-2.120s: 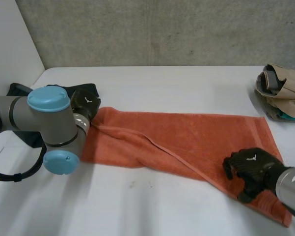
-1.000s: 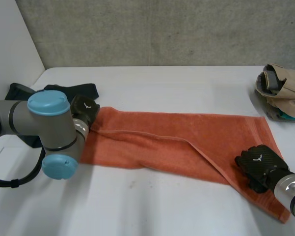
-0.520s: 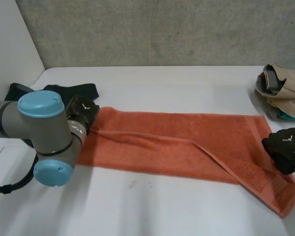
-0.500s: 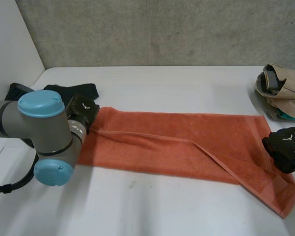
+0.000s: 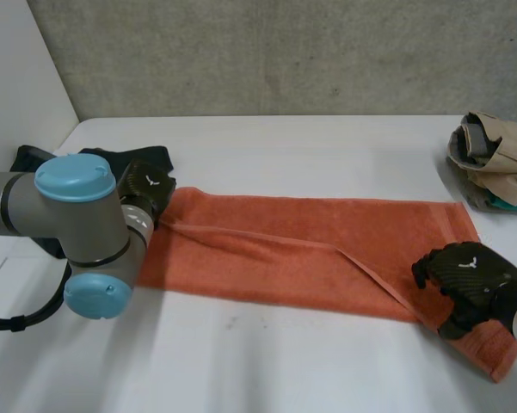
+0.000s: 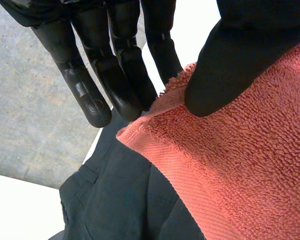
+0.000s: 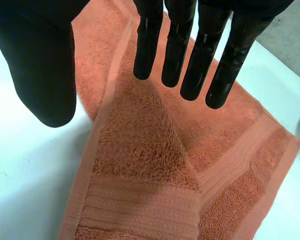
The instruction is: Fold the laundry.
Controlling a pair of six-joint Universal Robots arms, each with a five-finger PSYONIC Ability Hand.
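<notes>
An orange towel (image 5: 310,249) lies stretched out across the table, with a narrow folded ridge running from its far left corner toward the near right. My left hand (image 5: 146,185) is at that far left corner. In the left wrist view its thumb (image 6: 229,60) and fingers pinch the towel's corner (image 6: 154,125). My right hand (image 5: 469,274) hovers over the towel's near right end. In the right wrist view its fingers (image 7: 174,45) are straight and the thumb stands apart above the towel (image 7: 140,165), holding nothing.
A dark garment (image 5: 150,157) lies behind my left hand at the table's far left and shows under the towel's corner (image 6: 120,200). A heap of beige and teal clothes (image 5: 495,159) sits at the far right edge. The white table (image 5: 267,361) spreads in front of the towel.
My right hand drew the towel's right end out to the right, let it go and came back left over the near right corner with its fingers opened. The left hand kept its pinch.
</notes>
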